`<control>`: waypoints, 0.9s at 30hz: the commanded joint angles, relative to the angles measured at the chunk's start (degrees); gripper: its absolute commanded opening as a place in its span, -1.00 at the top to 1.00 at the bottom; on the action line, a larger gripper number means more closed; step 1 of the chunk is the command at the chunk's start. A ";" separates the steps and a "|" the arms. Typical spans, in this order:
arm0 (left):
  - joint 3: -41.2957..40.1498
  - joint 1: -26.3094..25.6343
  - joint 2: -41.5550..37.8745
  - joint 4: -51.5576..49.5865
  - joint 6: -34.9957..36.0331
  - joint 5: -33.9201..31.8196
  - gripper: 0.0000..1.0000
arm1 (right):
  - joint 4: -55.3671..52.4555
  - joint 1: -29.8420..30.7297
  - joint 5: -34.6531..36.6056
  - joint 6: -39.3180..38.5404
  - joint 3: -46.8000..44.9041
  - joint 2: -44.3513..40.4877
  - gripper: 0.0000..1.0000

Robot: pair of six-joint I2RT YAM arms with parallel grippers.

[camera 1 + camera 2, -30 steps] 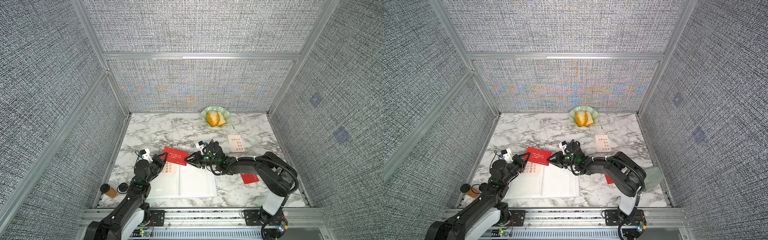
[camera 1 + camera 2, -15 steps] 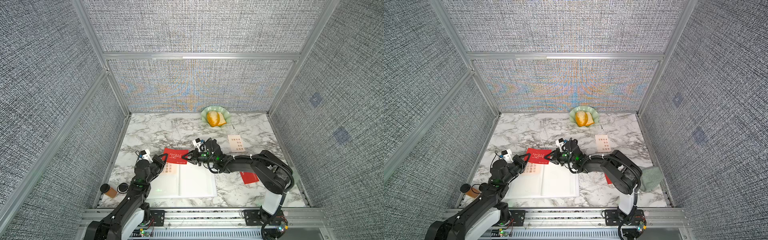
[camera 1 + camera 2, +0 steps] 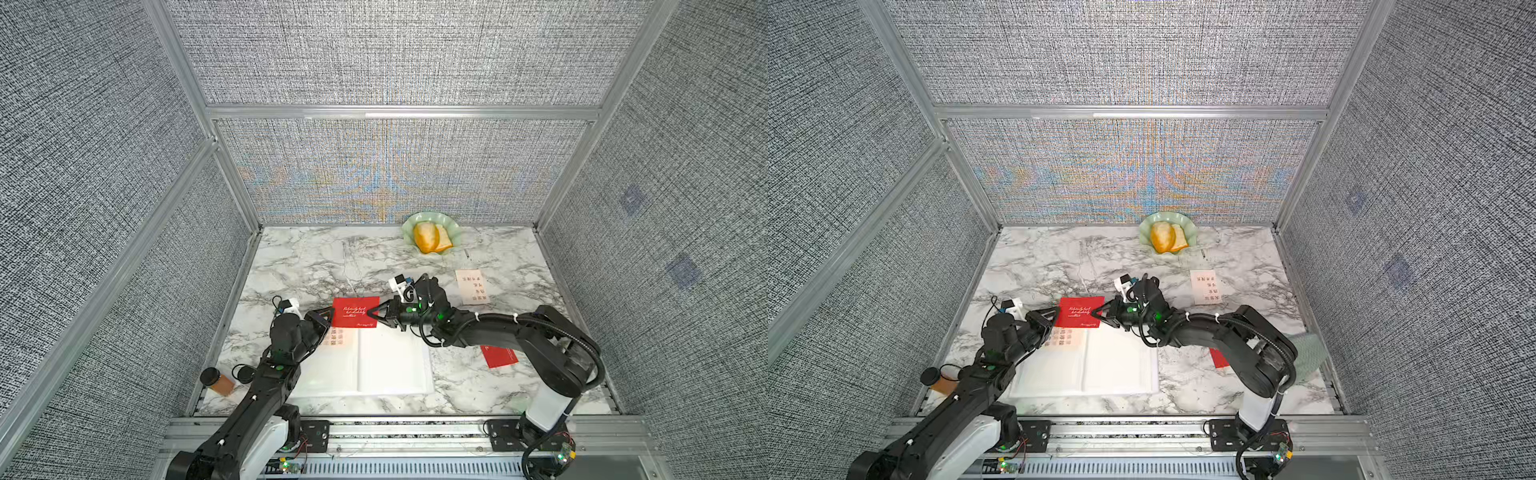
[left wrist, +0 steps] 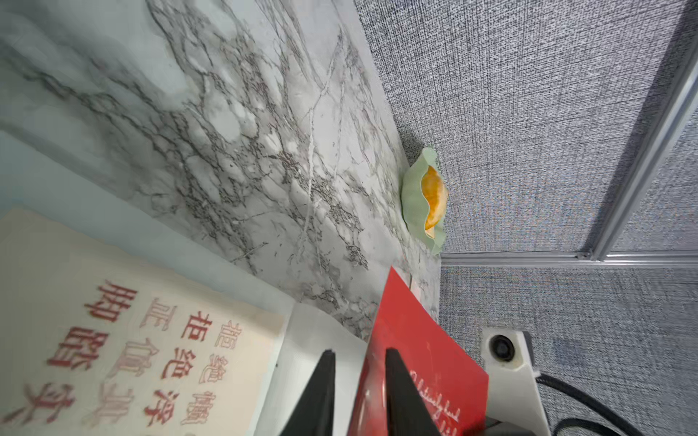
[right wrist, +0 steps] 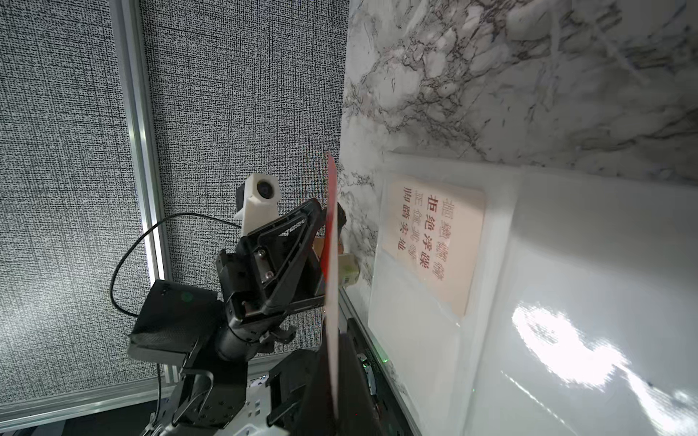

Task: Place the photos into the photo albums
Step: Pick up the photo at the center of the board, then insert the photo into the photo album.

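Note:
A red photo (image 3: 355, 311) with white script hangs over the far edge of the open white photo album (image 3: 390, 365), seen in both top views (image 3: 1080, 311). My right gripper (image 3: 371, 312) is shut on its right edge; in the right wrist view the red photo (image 5: 331, 226) stands edge-on between the right gripper (image 5: 334, 339) fingers. My left gripper (image 3: 330, 318) is at the photo's left edge. In the left wrist view the left gripper (image 4: 359, 355) is slightly open, with the red photo (image 4: 415, 339) edge in the gap. A cream photo (image 3: 338, 338) sits in the album's left page pocket.
Another cream photo (image 3: 471, 286) lies on the marble at the right, and a second red photo (image 3: 500, 356) lies partly under my right arm. A green bowl with bread (image 3: 432, 237) stands at the back wall. A brown bottle (image 3: 218, 380) and black lid (image 3: 245, 372) lie front left.
My right gripper rose a little at the red photo's right edge and shut on it. My left gripper's jaws, shut on the photo before, have parted a little.

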 commanded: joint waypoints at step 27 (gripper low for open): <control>3.54 0.02 -0.86 -34.74 9.28 -7.85 0.57 | -51.88 7.84 12.22 -14.42 6.15 -13.69 1.00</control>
